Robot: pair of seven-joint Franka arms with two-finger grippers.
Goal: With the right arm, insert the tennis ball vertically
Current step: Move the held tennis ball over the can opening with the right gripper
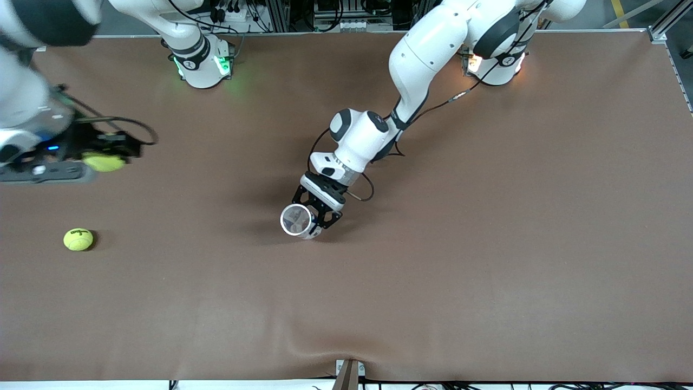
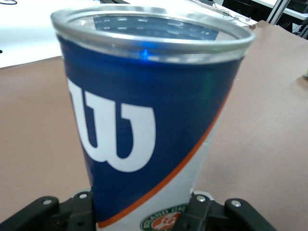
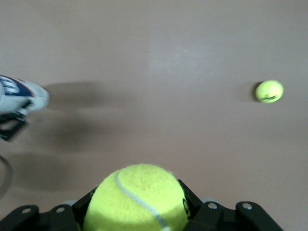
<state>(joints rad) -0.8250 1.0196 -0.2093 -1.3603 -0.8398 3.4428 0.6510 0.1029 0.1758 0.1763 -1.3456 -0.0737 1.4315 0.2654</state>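
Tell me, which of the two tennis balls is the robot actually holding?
The tennis ball clamped in the right gripper, up over the right arm's end of the table. The other ball lies loose on the table, untouched.

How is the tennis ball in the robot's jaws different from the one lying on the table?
The held tennis ball is up in the air, clamped in the right gripper over the right arm's end of the table; the loose tennis ball rests on the brown table, untouched. The loose ball shows dark printed lettering; the held ball shows its white seam and part of a dark printed mark in the right wrist view. Both are the same yellow-green and look alike in size.
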